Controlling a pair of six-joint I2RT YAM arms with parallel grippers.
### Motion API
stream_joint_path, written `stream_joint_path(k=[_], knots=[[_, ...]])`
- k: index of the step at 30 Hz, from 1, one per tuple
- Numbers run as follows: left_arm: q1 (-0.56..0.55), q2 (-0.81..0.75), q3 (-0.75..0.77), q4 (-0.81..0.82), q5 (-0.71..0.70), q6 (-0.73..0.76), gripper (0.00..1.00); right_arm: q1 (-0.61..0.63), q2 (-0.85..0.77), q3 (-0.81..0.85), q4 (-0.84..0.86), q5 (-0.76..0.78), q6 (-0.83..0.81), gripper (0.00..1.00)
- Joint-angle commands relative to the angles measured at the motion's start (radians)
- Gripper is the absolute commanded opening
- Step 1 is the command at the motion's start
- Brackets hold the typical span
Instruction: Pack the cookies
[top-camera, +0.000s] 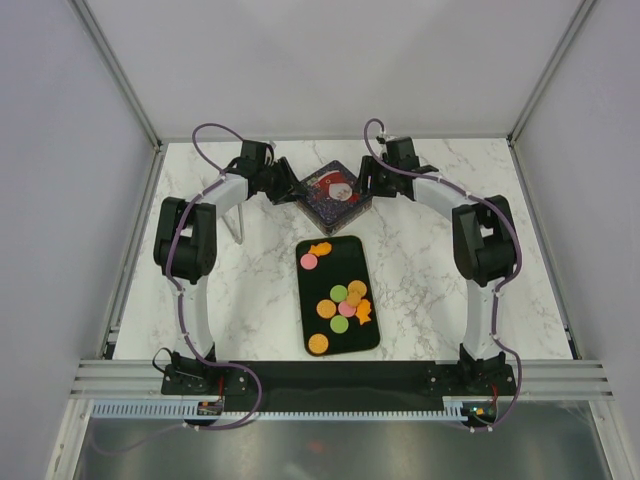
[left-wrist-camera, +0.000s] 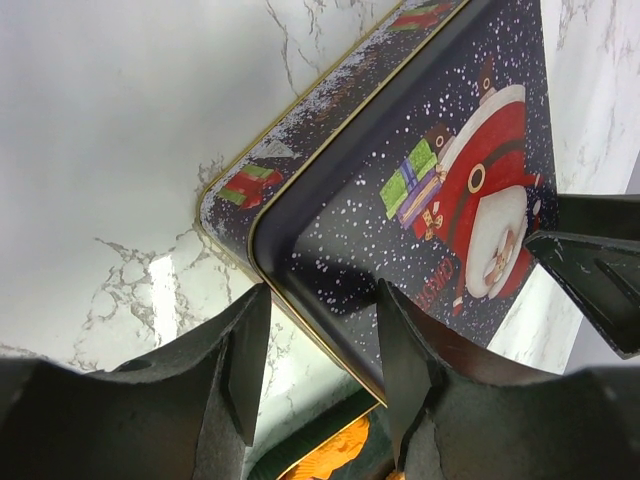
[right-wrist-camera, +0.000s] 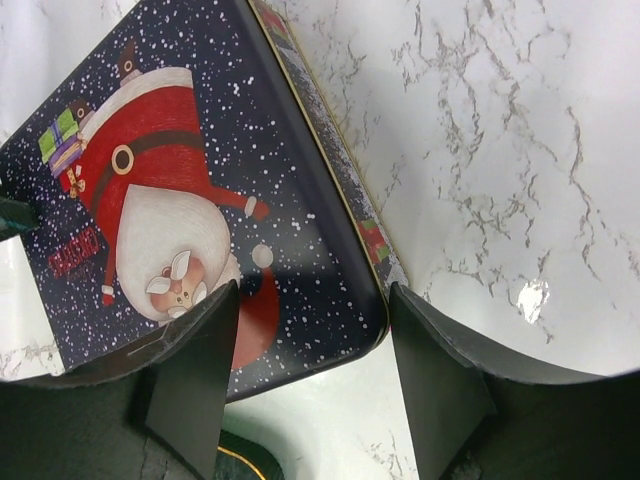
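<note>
Top external view: cookies (top-camera: 340, 293) lie on a black tray (top-camera: 345, 262), well apart from the left gripper (top-camera: 290, 190) and right gripper (top-camera: 365, 185), each spread astride a corner of the Santa tin (top-camera: 335, 196).

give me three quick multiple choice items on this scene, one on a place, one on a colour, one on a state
1. Where is the tin from the tray?
A beyond its far end
B on top of it
C at its near end

2. What colour is the cookie nearest the arms' bases?
A orange
B green
C pink

3. How is the tin?
A lid on
B lid off
C tipped on its side

Answers: 1 A, it stands on the marble past the tray; 2 A, that round one is orange; 3 A, the Santa lid covers it.
</note>
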Motion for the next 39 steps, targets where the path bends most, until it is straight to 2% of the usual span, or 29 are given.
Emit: stream_joint_path(k=[1, 7, 11, 13, 20, 27, 34, 39], knots=[[-0.010, 0.024, 0.004, -0.013, -0.015, -0.006, 0.53, 0.021, -0.032, -0.104, -0.005, -0.036, 0.023, 0.67], [-0.010, 0.034, 0.022, -0.033, -0.025, -0.004, 0.53, 0.013, -0.055, -0.202, 0.034, -0.032, 0.037, 0.66], [-0.010, 0.065, 0.077, -0.056, -0.020, 0.000, 0.54, 0.013, -0.058, -0.239, 0.045, 0.000, 0.037, 0.73], [-0.011, 0.082, 0.105, -0.082, -0.023, 0.006, 0.56, 0.011, -0.050, -0.254, 0.049, -0.007, 0.038, 0.72], [-0.010, 0.180, 0.310, -0.170, -0.018, 0.017, 0.58, 0.071, -0.070, -0.302, 0.084, -0.010, 0.069, 0.63], [-0.007, 0.314, 0.562, -0.283, 0.026, 0.029, 0.64, 0.111, -0.067, -0.328, 0.101, -0.012, 0.089, 0.65], [0.024, 0.236, 0.536, -0.270, 0.026, 0.065, 0.81, 0.110, -0.053, -0.331, 0.095, 0.030, 0.098, 0.69], [0.061, 0.136, 0.473, -0.192, 0.075, 0.071, 0.84, 0.105, -0.039, -0.311, 0.095, 0.040, 0.109, 0.68]])
